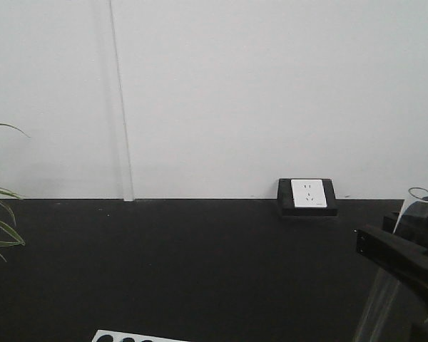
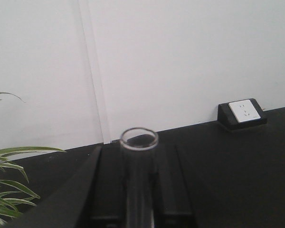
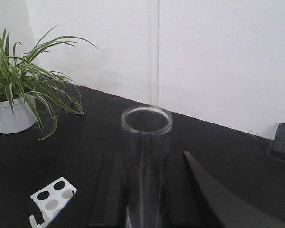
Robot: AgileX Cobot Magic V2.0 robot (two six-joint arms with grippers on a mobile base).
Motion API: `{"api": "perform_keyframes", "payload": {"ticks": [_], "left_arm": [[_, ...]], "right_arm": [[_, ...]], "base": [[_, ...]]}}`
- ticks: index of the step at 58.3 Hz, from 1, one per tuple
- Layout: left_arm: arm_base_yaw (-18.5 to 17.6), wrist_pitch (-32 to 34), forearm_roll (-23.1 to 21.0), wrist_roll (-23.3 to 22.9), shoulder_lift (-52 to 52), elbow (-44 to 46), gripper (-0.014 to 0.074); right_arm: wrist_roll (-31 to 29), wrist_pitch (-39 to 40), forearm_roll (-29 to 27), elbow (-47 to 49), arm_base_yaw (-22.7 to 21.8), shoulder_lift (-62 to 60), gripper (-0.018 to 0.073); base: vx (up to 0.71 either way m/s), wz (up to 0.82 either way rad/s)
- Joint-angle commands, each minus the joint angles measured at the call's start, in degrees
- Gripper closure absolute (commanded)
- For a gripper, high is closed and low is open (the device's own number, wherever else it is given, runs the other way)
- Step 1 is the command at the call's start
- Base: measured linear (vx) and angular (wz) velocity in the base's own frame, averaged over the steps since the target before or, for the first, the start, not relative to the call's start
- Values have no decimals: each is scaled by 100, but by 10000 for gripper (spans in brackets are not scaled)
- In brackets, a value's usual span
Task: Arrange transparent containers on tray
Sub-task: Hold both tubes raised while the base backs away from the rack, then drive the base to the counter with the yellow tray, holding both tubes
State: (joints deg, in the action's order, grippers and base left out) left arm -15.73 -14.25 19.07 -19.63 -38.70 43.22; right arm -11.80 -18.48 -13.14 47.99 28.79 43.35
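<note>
My left gripper is pinching the left tube. The glass sits between the fingers and its open rim pokes out past the tips. My right gripper is clamped on the right tube the same way. From the front that tube leans at the far right, rim uppermost, over the black table and right of the socket box. A white holed rack sits near left, and a potted plant far left.

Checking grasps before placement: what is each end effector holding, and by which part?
Left end effector: a test tube, gripped along its shaft, rim free. Right end effector: a second test tube, same hold.
</note>
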Motion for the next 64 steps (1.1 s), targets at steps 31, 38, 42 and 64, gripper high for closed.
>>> {"api": "perform_keyframes", "payload": {"ticks": [31,38,42,64], "left_arm": [[-14,392,-12,-17,15,221,468],[-14,392,-12,-17,15,221,468],[-14,392,-12,-17,15,221,468],[-14,392,-12,-17,15,221,468]], "right_arm": [[-63,509,5,170,-33,-20,495],[-63,509,5,170,-33,-20,495],[-63,509,5,170,-33,-20,495],[-63,509,5,170,-33,-20,495]], "base": [[-7,1],[-19,1],[-22,0],[-25,-1]]}}
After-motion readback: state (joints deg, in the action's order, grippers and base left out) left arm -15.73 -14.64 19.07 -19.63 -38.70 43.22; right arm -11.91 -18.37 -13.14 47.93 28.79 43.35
